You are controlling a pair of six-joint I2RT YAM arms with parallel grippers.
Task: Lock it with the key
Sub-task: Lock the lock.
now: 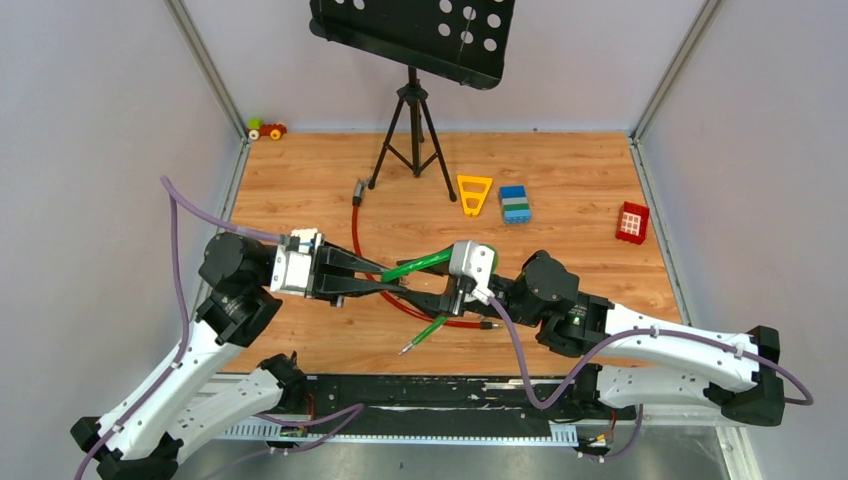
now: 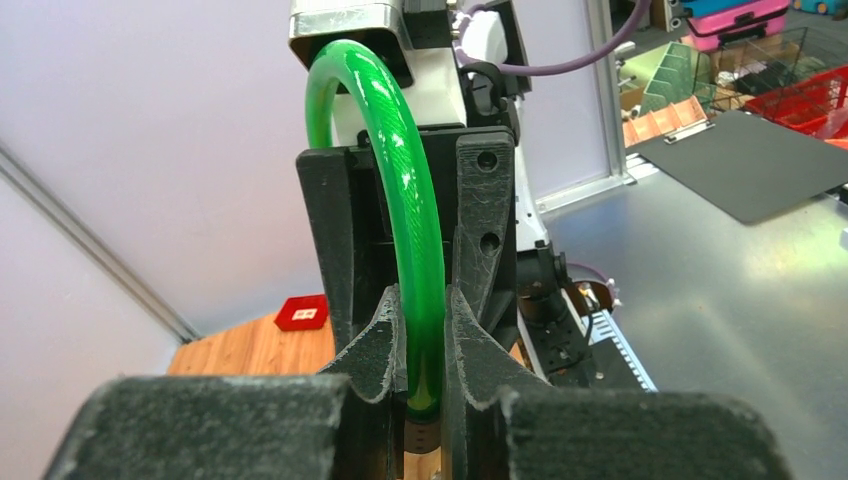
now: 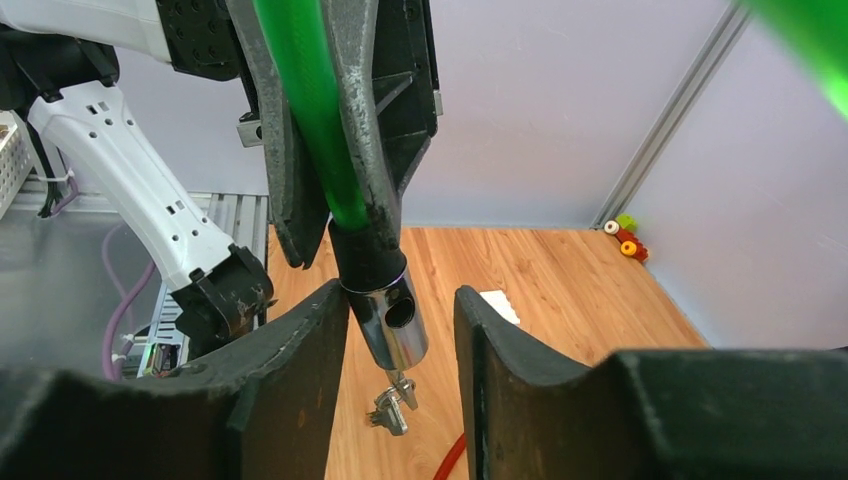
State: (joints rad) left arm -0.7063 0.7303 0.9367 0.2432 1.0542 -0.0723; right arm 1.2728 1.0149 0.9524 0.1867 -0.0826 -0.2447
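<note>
Two white-and-black robot arms meet over the middle of a wood-grain table point(image 1: 560, 200), where a black perforated music stand on a tripod point(image 1: 412, 40) rises at the far edge. The left gripper point(image 1: 395, 285) is clenched on a translucent green plastic-coated cable point(image 2: 400, 200), which arches up and away from between its dark fingers. A thin red cable point(image 1: 356, 240) lies curved on the table beneath both arms. The right gripper point(image 3: 400, 305) is released, its two black fingers standing apart on either side of the green cable's polished chrome lock cylinder point(image 3: 395, 325), which hangs below a dark collar. A small red windowed block point(image 1: 632, 221), a blue-and-green brick stack point(image 1: 515, 203) and a yellow triangular frame point(image 1: 474, 193) sit well apart toward the far right. The tiny silvery-grey metal key point(image 3: 392, 408) hangs from the cylinder's lower end, above the table, untouched by either gripper
</note>
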